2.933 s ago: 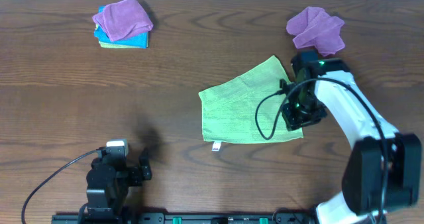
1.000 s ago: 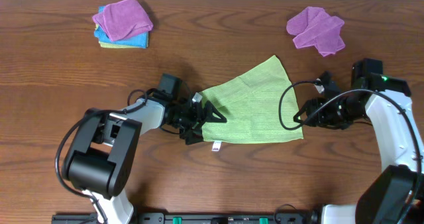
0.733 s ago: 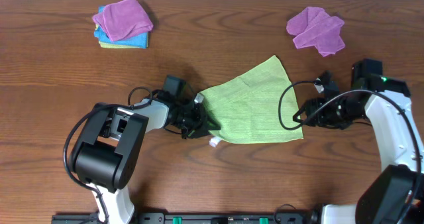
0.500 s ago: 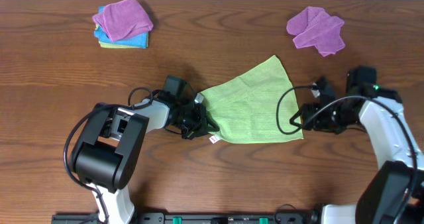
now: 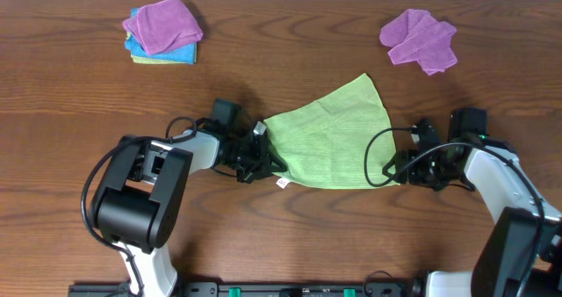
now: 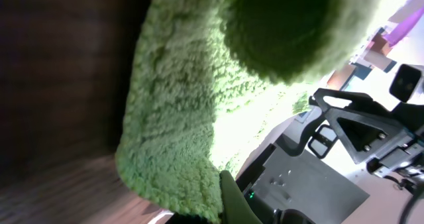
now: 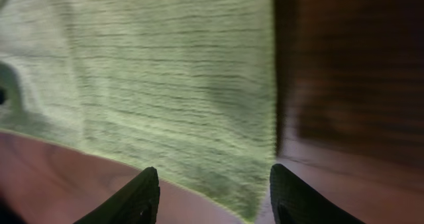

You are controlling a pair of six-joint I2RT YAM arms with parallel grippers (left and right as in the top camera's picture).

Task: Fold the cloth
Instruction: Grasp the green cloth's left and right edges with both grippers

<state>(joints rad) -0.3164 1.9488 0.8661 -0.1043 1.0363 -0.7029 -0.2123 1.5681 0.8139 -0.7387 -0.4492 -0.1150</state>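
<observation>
My left pincer [image 5: 262,155] pinches the green cloth [image 5: 329,143] at its left corner (white tag [image 5: 282,183] just beside), right pincer [image 5: 399,167] spread at its right corner.

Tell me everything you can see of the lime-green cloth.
The lime-green cloth looks like soft, fuzzy microfibre. It lies mostly flat and unfolded on the wooden table, with a small white tag at its near edge. The left pincer is shut on its near-left corner; the open right pincer sits at its near-right corner.
</observation>
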